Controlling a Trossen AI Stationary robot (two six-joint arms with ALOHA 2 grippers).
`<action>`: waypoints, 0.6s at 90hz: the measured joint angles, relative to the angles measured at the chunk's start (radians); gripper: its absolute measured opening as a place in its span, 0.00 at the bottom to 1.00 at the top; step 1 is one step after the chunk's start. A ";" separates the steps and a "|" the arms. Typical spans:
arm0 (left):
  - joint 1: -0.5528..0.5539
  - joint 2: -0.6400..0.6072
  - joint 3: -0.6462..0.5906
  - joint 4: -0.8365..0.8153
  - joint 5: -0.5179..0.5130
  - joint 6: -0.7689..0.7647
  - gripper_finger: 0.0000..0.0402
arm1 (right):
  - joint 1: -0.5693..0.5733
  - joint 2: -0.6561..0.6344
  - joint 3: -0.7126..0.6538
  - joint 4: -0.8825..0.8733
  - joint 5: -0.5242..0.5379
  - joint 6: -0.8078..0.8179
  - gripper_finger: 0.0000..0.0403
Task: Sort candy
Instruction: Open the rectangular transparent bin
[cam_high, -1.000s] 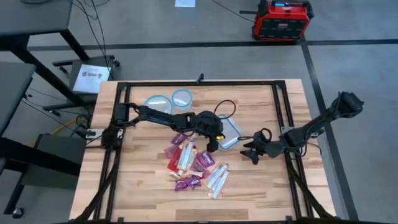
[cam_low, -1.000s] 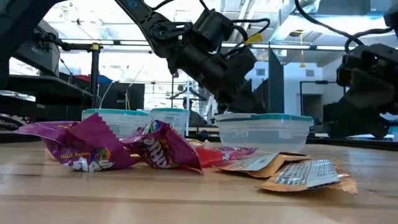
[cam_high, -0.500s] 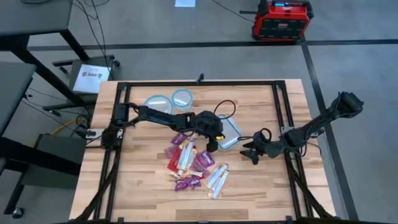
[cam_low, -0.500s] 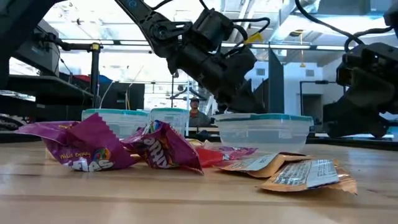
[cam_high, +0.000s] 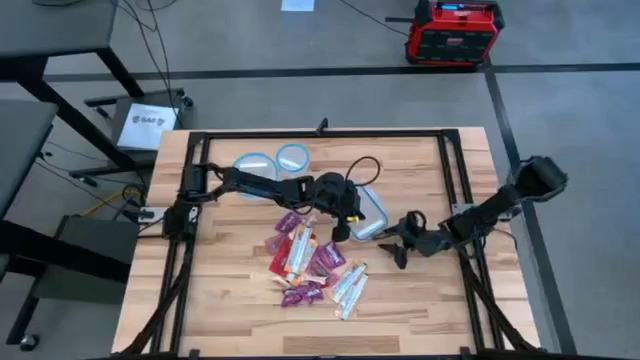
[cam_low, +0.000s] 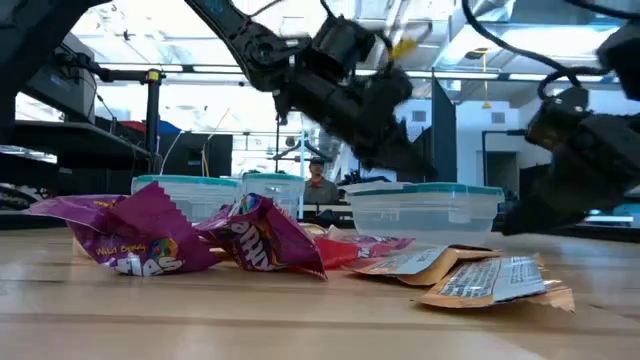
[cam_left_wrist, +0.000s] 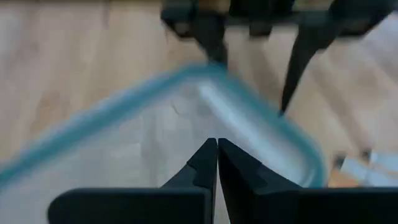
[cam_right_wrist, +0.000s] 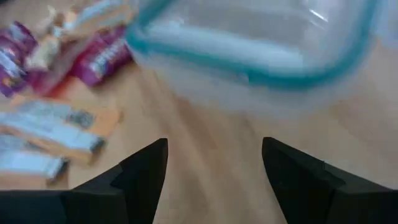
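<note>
Wooden table (cam_high: 230, 310) with a black frame along its edges. Three clear, blue-rimmed containers on it: two round ones (cam_high: 254, 164) (cam_high: 292, 157) side by side near the far edge, one rectangular (cam_high: 372, 213) near the middle. On the floor beyond the table, a red and black box (cam_high: 452, 30); off the far left corner, a white sheet of paper (cam_high: 144, 124).

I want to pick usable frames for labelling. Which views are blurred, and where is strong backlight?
High view: sharp, even light. Low view: the candy in front is sharp, the left gripper and right gripper are motion-blurred, and bright windows behind give backlight. Left wrist view: the rectangular container is smeared. Right wrist view: the same container and the candy are blurred too.
</note>
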 joint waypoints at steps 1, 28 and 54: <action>0.002 0.004 0.000 0.010 0.008 0.000 0.00 | -0.005 0.008 0.000 0.019 -0.007 -0.007 0.62; 0.009 0.004 0.002 -0.006 0.067 0.049 0.00 | -0.059 0.126 -0.002 0.337 -0.139 -0.098 0.62; -0.023 0.058 0.009 0.029 0.048 0.032 0.00 | -0.069 0.275 -0.003 0.550 -0.140 -0.068 0.62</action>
